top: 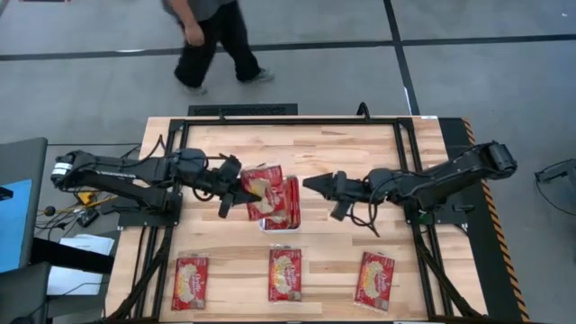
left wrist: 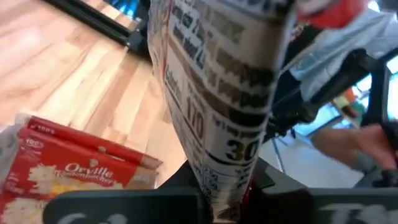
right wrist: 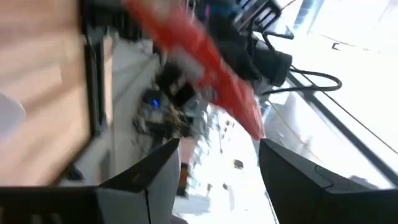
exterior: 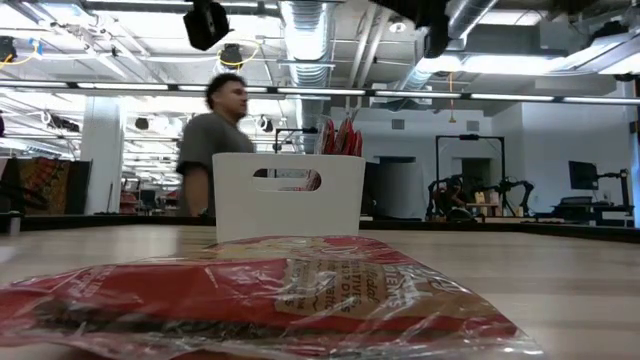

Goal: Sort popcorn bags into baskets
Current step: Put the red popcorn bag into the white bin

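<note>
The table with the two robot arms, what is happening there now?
The left gripper is shut on a flat red popcorn packet and holds it over the small white plastic basket in the middle of the wooden table. More red packets stand inside the basket. The right gripper is open, beside the basket. Three packets lie along the near edge. A person walks past behind.

Two dark, jointed arms here, the left arm (top: 135,171) white-capped at its far-left end, the right arm (top: 432,180) trailing black cable loops mid-frame.
</note>
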Motion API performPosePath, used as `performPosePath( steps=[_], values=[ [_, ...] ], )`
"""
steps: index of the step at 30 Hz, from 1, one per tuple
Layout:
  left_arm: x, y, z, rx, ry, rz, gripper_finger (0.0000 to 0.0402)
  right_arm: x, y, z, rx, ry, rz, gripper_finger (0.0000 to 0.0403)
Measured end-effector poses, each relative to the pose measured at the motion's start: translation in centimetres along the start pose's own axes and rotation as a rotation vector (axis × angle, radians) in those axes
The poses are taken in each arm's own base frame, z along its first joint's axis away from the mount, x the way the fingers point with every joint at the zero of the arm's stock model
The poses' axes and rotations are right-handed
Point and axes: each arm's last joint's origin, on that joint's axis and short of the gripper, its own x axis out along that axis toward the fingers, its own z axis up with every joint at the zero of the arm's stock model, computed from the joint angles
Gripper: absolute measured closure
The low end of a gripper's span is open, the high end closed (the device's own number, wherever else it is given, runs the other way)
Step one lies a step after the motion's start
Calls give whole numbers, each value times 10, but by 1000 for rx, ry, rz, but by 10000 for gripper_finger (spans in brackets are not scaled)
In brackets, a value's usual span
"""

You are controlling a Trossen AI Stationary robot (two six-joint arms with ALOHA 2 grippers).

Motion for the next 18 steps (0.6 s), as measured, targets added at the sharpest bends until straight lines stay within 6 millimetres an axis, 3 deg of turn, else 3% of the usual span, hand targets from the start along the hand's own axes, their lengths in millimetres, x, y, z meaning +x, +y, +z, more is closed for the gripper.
performPosePath(
  steps=[6,18],
  values=[
    [4,6,3,-93,-5,1,378,19,8,12,-189,-13,18,164],
    [6,7,2,-126,9,-16,378,58,10,30,-279,-3,-16,175]
  ],
)
